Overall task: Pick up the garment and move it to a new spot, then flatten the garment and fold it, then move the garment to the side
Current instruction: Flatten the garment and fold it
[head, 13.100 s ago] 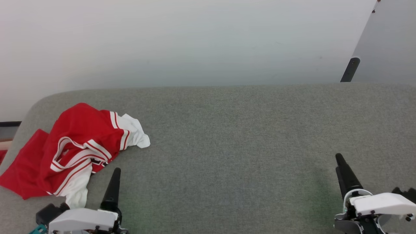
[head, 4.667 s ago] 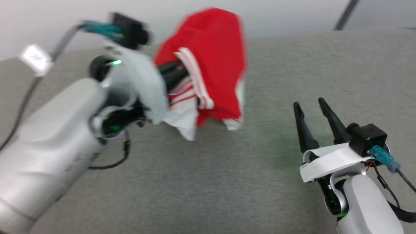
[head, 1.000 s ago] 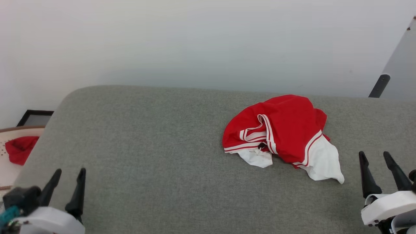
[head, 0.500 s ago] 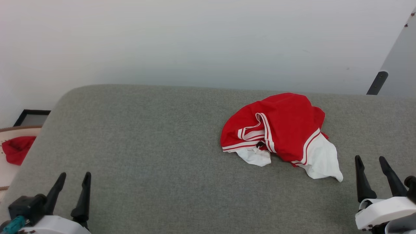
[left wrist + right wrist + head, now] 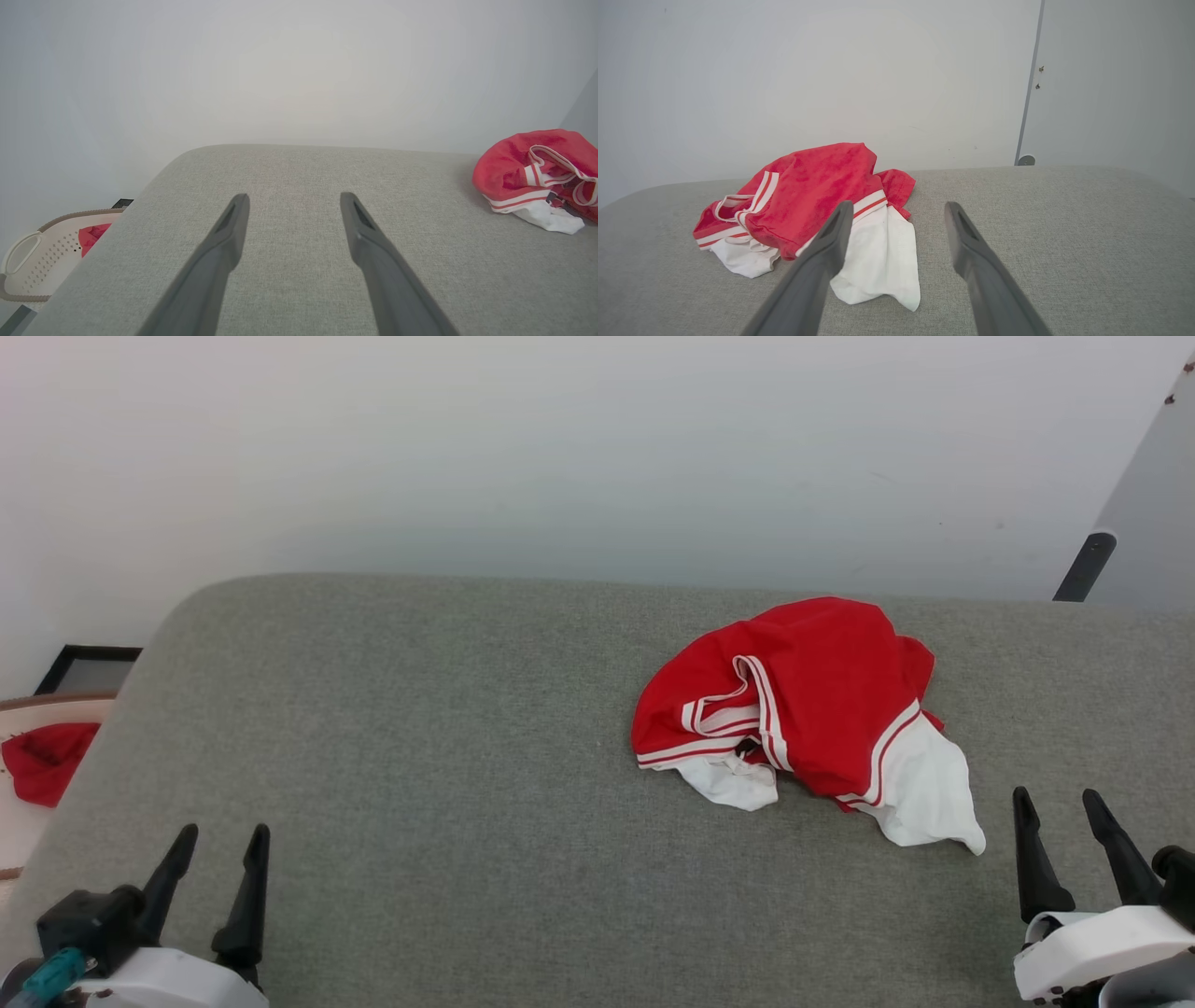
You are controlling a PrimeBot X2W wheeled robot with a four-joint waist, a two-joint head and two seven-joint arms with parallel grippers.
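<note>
Left gripper (image 5: pixel 294 198): two long dark fingers spread wide, nothing between them, over the grey woven-fabric cushioned surface (image 5: pixel 420 280). Crumpled red T-shirt with white sleeves and striped trim (image 5: pixel 518 168) lies at the far right, well apart. Perforated cream plastic basket (image 5: pixel 32 268) at lower left, holding red cloth (image 5: pixel 92 233).

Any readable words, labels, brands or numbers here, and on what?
None can be read. The garment shows only stripes; a small dark patch by its collar may be a label, too small to read. The basket and grey cushion bear no visible print.
</note>
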